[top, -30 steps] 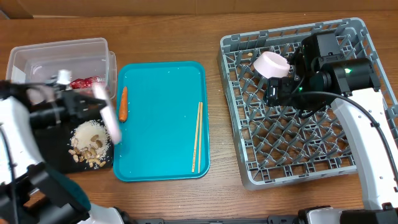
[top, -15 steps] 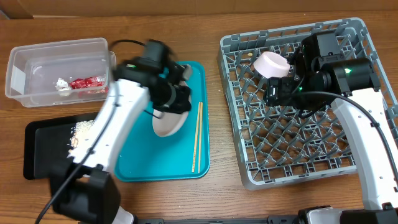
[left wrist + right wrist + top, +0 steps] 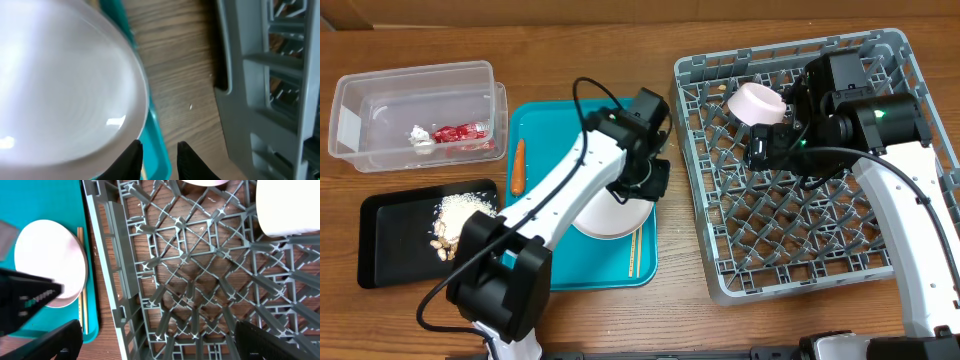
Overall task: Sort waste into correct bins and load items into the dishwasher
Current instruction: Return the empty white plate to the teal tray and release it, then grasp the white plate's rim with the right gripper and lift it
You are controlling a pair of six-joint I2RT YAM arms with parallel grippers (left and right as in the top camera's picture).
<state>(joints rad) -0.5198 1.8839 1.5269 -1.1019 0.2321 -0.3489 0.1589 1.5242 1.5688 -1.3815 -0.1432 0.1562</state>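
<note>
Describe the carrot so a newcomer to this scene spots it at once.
Start at the teal tray in the table's middle. Along its left edge, near the clear tub, lies the carrot. It is the only orange thing there, short and stubby, unlike the pale round dish and thin chopsticks to its right.

Bright even light, glare on bowl [image 3: 65, 85]

Overhead looks straight down; both wrist cameras hover close, facing down, sharing the white bowl [image 3: 60, 85] and dish rack [image 3: 107, 245].

left hand [image 3: 156, 159]: narrowly parted | right hand [image 3: 157, 342]: spread wide
</note>
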